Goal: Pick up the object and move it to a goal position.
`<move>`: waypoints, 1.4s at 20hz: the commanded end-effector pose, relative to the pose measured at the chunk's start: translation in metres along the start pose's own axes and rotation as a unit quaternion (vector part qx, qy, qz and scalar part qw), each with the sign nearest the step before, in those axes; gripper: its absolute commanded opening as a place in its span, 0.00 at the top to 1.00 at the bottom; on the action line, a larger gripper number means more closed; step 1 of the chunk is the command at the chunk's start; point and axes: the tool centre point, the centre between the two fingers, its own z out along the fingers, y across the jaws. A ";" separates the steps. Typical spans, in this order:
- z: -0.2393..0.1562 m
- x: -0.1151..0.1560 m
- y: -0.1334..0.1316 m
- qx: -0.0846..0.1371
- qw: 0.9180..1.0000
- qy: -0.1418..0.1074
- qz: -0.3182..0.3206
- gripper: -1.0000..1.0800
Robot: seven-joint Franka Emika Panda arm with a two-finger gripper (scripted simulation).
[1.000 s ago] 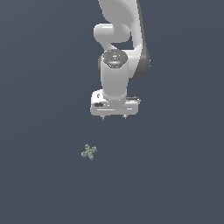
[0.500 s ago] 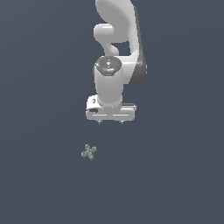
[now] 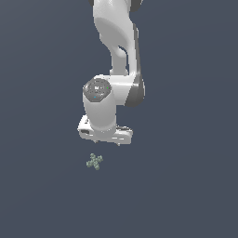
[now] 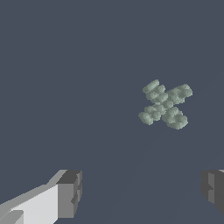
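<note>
The object [image 3: 95, 161] is a tiny pale grey-green knobbly cross of small lumps. It lies on the dark grey floor, just below and slightly to the exterior view's left of the white hand. My gripper [image 3: 107, 141] hangs above it and is not touching it. In the wrist view the object [image 4: 165, 105] lies ahead of the gripper [image 4: 142, 188], outside the gap between the fingers. The two dark fingertips [image 4: 70, 192] stand wide apart with nothing between them.
The white arm [image 3: 116, 51] comes down from the top of the exterior view. The dark grey floor [image 3: 186, 186] stretches all around, with nothing else on it in view.
The hand has come down and moved toward the exterior view's left, ending close above the object. The object has not moved.
</note>
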 end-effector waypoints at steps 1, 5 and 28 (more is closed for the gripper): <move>0.009 0.015 0.013 0.000 1.000 0.002 0.018 0.04; 0.023 0.032 0.030 -0.001 0.999 0.004 0.042 0.04; 0.070 0.055 0.057 -0.003 0.997 0.008 0.077 0.04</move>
